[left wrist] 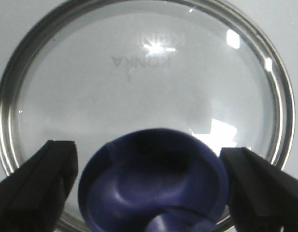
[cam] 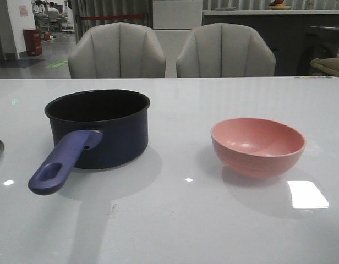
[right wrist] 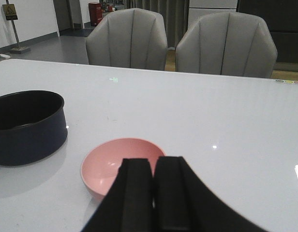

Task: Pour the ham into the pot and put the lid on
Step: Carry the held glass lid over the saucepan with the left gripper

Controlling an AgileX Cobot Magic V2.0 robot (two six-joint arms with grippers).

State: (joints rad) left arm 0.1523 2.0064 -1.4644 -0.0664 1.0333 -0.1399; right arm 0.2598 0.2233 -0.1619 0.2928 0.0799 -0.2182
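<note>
- The lid (left wrist: 139, 92) is seen in the left wrist view lying flat on the white table (cam: 175, 220), its blue knob (left wrist: 154, 183) pointing up; in the front view only a sliver of its steel rim shows at the table's 9 o'clock edge.
- The left gripper (left wrist: 149, 186) is held spread, one finger on each side of the knob, with no clear gap left on either side.
- The lid is judged stiff, fairly heavy for its size, breakable and slick on its glass; it is best taken by the knob, whose flared top should stop it sliding out of a pinch.
- The pot (cam: 98, 129) stands uncovered toward the table's 9 o'clock side, its long handle (cam: 62, 162) running out from it toward 7 o'clock.
- The bowl (cam: 258, 146) stands well apart from the pot, toward 3 o'clock; no ham can be made out inside it in either view that shows it.
- The right gripper (right wrist: 153, 193) is pressed together, holding nothing, and hangs well back from the bowl.
- The bowl is judged light, rigid and smooth, so a grip over its rim would be needed for tipping.
</note>
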